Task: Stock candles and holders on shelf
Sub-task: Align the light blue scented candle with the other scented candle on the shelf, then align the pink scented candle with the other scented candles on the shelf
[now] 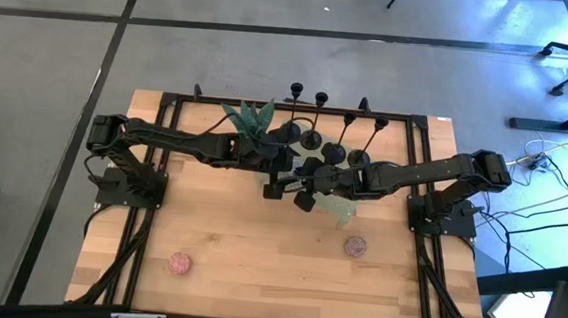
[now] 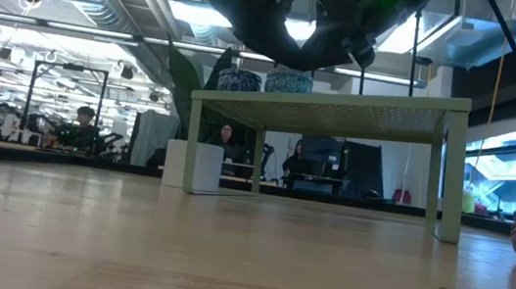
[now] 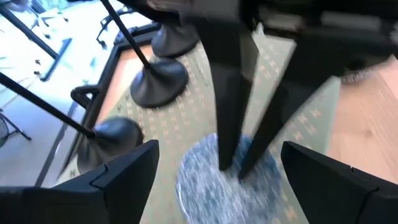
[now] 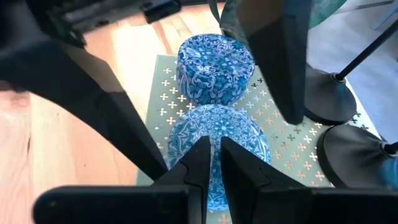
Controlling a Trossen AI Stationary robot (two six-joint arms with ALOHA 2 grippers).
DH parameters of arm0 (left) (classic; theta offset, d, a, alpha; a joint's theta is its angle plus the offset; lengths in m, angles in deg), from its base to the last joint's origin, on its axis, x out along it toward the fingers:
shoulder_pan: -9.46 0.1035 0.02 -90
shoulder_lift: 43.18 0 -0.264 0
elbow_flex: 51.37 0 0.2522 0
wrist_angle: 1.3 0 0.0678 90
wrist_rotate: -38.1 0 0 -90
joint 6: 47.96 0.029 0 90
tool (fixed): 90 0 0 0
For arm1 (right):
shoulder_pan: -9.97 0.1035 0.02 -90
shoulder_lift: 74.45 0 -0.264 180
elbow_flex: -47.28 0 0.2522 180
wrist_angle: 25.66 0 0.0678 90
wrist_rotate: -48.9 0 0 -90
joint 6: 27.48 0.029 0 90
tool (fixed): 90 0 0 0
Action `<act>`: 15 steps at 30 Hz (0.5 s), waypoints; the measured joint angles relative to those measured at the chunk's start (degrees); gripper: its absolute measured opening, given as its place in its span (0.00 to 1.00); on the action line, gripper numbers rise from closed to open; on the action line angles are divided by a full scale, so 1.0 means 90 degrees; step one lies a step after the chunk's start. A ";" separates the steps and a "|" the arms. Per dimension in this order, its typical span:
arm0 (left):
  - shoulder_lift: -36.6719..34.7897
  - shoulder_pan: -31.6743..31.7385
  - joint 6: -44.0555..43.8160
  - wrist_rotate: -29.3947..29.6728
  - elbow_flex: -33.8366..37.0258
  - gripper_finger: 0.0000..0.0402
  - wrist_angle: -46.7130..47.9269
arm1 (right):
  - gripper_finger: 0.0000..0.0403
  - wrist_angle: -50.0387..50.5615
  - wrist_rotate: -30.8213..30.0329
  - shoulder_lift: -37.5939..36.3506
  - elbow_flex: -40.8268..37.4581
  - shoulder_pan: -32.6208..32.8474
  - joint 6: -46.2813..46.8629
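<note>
The pale green shelf (image 1: 340, 213) stands mid-table, with several black holders (image 1: 311, 138) on their disc bases along its far side. Two bluish-grey candles (image 2: 239, 80) (image 2: 288, 81) lie flat on its top. My left gripper (image 3: 217, 149) is wide open above the shelf, its fingers on either side of one blue candle (image 3: 211, 183) without touching it. My right gripper (image 4: 214, 146) is shut, its tips on that same candle (image 4: 217, 134). The other blue candle (image 4: 214, 65) lies just beyond it. Two pink-red candles (image 1: 179, 263) (image 1: 355, 246) lie on the wooden table. My right gripper sets its shut fingertips (image 3: 231, 163) on the blue candle's top face (image 4: 211, 127), near its middle. The fingers come from above, slanting in from the table's right. The candle lies flat on the shelf.
The holders' bases (image 3: 158, 81) (image 4: 329, 93) and thin slanting stems stand close behind the candles. A green plant (image 1: 252, 120) sits at the shelf's far left. The two arms cross closely over the shelf. Bare wood lies toward the near edge.
</note>
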 joint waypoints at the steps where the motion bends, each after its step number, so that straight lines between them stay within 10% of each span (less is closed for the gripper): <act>1: -0.0024 -0.0002 -0.0003 0.0007 0.0005 0.84 0.0033 | 0.10 -0.0002 -0.0023 0.0000 0.0000 0.0002 -0.0014; 15: -0.0482 -0.0457 -0.0016 0.0423 0.0005 0.84 0.0224 | 0.10 0.0057 -0.0162 -0.0650 0.0000 0.0453 -0.0130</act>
